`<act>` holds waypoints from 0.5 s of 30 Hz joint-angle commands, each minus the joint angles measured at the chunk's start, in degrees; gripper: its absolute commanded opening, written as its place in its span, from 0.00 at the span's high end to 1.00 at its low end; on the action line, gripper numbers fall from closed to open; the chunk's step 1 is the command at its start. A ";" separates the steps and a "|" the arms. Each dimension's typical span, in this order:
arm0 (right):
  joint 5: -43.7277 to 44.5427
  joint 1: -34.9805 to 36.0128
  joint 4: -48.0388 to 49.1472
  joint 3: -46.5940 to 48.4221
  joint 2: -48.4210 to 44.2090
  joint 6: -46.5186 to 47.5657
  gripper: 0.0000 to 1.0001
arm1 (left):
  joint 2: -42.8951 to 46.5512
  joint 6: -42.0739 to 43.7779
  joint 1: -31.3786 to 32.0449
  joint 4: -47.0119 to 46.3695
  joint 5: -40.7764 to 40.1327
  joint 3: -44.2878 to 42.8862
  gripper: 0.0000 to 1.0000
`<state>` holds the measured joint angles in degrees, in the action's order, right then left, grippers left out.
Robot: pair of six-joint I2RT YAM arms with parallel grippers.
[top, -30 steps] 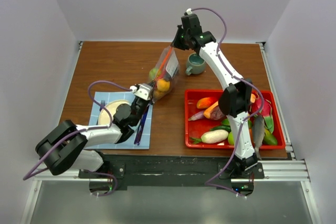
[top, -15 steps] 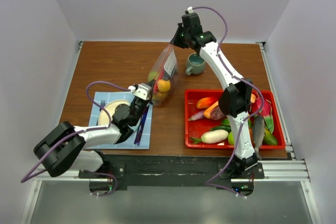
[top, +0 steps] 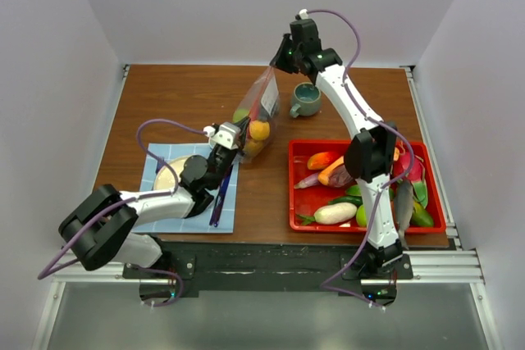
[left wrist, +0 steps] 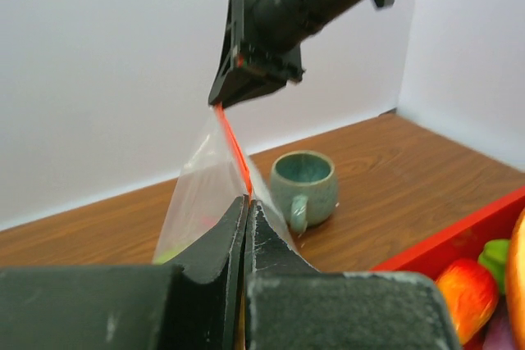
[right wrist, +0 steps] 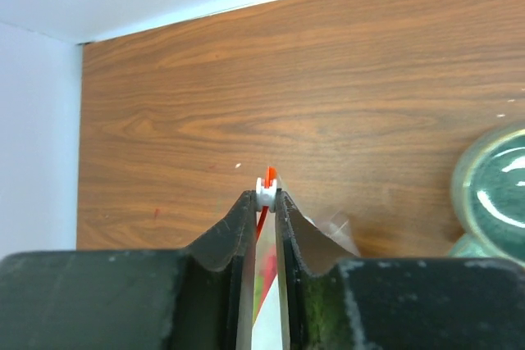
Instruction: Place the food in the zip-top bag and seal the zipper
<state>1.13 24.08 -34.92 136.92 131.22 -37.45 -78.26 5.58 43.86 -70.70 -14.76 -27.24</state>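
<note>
Your left jaws are pinched shut on the near end of the zipper [left wrist: 233,149], and the orange-red strip runs taut up and away from them. Between the two pairs of jaws hangs the zip-top bag [top: 256,116], with food [top: 259,130] (orange, yellow and green fruits) bunched in its bottom. More toy produce lies in the red tray [top: 293,194], well off to the right of the left jaws. At the strip's far end your right jaws clamp it too, a small white piece [right wrist: 266,187] showing between their tips. A green mug [left wrist: 303,190] stands on the counter [top: 180,96] just below them.
</note>
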 commanded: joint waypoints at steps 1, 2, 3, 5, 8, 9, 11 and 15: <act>4.59 -5.18 6.18 -1.66 -4.39 1.76 0.80 | -1.72 -4.09 0.35 -10.26 5.44 -6.32 1.00; 4.15 -5.44 5.74 -2.01 -5.09 2.46 0.78 | -2.94 -4.79 0.35 -9.03 5.45 -7.11 1.00; 3.97 -5.44 5.13 -2.10 -5.53 2.73 0.74 | -3.56 -5.14 0.44 -8.06 5.36 -8.95 1.00; 3.27 -5.53 3.63 -2.62 -7.02 3.78 0.67 | -4.96 -5.14 0.35 -5.25 5.10 -10.63 0.99; 2.83 -5.53 2.84 -5.77 -10.52 4.49 0.62 | -5.76 -7.94 0.35 -4.98 4.75 -11.69 0.88; 2.48 -5.44 2.84 -6.75 -11.50 4.49 0.57 | -5.76 -8.48 0.35 -4.89 4.66 -11.69 0.87; 2.13 -5.36 2.23 -8.42 -13.44 4.84 0.52 | -6.03 -9.18 0.35 -3.84 5.18 -11.86 0.84; -0.07 -5.44 -0.41 -8.34 -16.51 4.67 0.46 | -6.29 -10.07 0.35 0.38 5.10 -13.79 0.74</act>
<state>3.14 17.80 -34.26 128.16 120.90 -34.04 -84.16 -1.98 44.01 -70.52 -9.96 -37.54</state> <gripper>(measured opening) 0.526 0.225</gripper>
